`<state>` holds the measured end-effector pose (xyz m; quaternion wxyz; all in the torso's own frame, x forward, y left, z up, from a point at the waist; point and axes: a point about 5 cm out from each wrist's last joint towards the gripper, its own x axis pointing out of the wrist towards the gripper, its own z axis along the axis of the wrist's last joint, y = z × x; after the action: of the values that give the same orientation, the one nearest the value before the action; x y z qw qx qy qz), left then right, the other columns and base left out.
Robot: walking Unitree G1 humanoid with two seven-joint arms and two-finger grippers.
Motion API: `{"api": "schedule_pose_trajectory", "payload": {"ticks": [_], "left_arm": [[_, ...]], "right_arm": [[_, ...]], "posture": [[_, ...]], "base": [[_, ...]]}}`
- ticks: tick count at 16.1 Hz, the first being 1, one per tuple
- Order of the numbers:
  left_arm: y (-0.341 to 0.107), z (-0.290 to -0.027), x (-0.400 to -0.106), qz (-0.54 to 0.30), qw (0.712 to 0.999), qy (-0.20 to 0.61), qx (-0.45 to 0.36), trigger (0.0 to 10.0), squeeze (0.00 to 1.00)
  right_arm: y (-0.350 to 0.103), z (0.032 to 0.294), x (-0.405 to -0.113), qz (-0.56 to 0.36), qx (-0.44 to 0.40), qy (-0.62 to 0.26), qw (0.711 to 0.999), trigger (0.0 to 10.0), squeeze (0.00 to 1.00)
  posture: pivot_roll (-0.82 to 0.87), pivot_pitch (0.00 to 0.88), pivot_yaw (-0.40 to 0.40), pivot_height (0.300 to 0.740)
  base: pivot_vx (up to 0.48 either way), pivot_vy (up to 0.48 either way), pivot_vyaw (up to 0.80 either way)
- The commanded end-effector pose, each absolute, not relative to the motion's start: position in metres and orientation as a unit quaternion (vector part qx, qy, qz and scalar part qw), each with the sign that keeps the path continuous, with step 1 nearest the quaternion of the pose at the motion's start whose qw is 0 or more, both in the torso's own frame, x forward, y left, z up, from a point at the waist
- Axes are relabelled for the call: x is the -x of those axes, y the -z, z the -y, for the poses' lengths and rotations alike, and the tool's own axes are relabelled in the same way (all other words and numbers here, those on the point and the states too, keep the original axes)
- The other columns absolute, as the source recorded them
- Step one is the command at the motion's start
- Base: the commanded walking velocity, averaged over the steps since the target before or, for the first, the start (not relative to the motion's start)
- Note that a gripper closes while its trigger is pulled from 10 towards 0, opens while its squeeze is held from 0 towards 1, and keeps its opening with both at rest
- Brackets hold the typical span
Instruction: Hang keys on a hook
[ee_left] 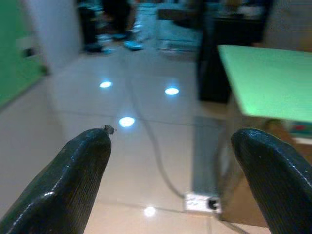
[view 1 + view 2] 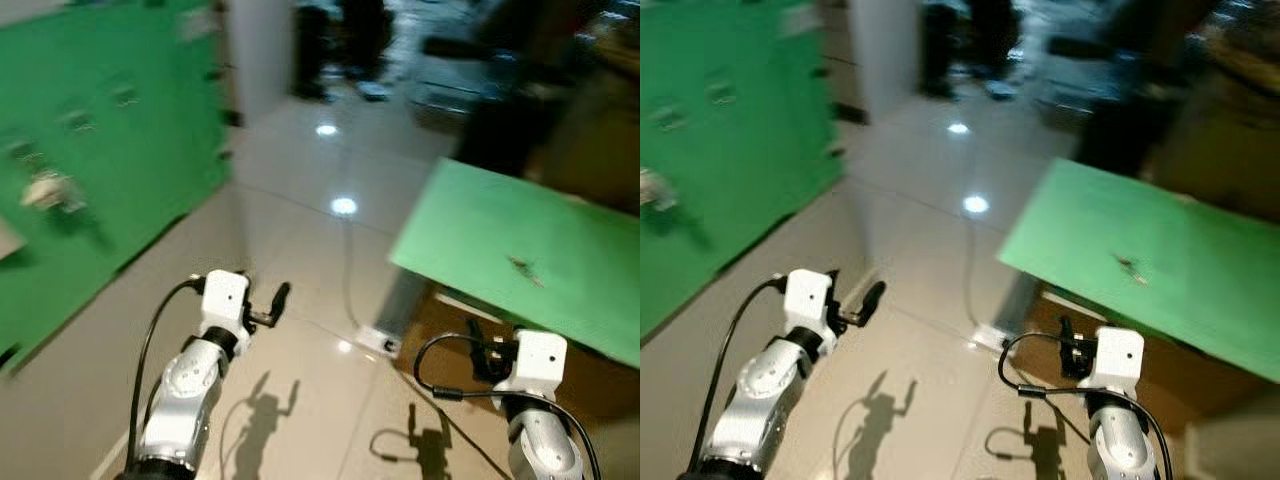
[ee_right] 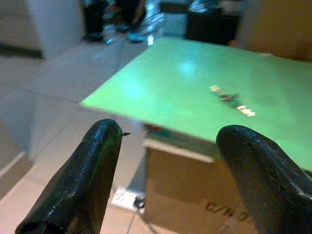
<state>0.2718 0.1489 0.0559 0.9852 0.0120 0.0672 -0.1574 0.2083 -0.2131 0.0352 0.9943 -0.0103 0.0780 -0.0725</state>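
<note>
A small bunch of keys (image 2: 522,267) lies on a green tabletop (image 2: 560,250) to my right; the right wrist view has the keys (image 3: 233,101) ahead of the fingers. On my left stands a green board (image 2: 90,150) with small hooks and a pale object (image 2: 48,190) hanging on it, all blurred. My left gripper (image 2: 272,303) is held out high over the floor, open and empty. My right gripper (image 2: 480,350) is short of the table's near edge, open and empty.
A cardboard box (image 3: 204,195) sits under the green table. A white power strip (image 2: 378,341) and its cable lie on the glossy tiled floor (image 2: 300,210). Dark furniture and a white pillar (image 2: 262,50) stand at the back.
</note>
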Motion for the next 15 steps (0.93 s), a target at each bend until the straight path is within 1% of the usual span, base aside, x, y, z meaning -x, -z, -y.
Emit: {"api": "schedule_pose_trajectory", "payload": {"ticks": [1, 9, 12, 13, 14, 15], "left_arm": [[-0.059, -0.148, -0.274, -0.057, 0.985, 0.161, -0.010, 10.0, 0.00], [-0.065, -0.138, -0.280, -0.043, 0.984, 0.172, -0.010, 10.0, 0.00], [-0.067, -0.134, -0.281, -0.039, 0.983, 0.177, -0.010, 10.0, 0.00], [-0.066, -0.134, -0.280, -0.041, 0.983, 0.177, -0.011, 10.0, 0.00], [-0.064, -0.138, -0.282, -0.047, 0.986, 0.160, -0.028, 10.0, 0.00], [-0.064, -0.141, -0.285, -0.051, 0.988, 0.146, -0.031, 10.0, 0.00]], "right_arm": [[-0.039, 0.219, -0.210, -0.066, 0.007, 0.091, 0.994, 10.0, 0.13], [-0.042, 0.220, -0.214, -0.057, 0.015, 0.098, 0.993, 10.0, 0.13], [-0.045, 0.225, -0.217, -0.054, 0.027, 0.097, 0.993, 10.0, 0.13], [-0.045, 0.225, -0.218, -0.057, 0.031, 0.098, 0.993, 10.0, 0.10], [-0.042, 0.225, -0.222, -0.073, 0.011, 0.107, 0.992, 10.0, 0.00], [-0.044, 0.222, -0.225, -0.071, 0.010, 0.104, 0.992, 10.0, 0.00]], "posture": [[-0.07, 0.000, 0.014, 0.740], [-0.09, 0.000, 0.026, 0.740], [-0.08, 0.000, 0.027, 0.740], [-0.08, 0.000, 0.029, 0.740], [-0.08, 0.000, 0.030, 0.740], [-0.08, 0.000, 0.032, 0.740]], "base": [[0.345, -0.330, -0.74], [0.372, -0.297, -0.74], [0.435, 0.000, -0.74], [0.435, 0.000, 0.00], [0.360, 0.000, 0.00], [0.000, 0.000, 0.00]]}}
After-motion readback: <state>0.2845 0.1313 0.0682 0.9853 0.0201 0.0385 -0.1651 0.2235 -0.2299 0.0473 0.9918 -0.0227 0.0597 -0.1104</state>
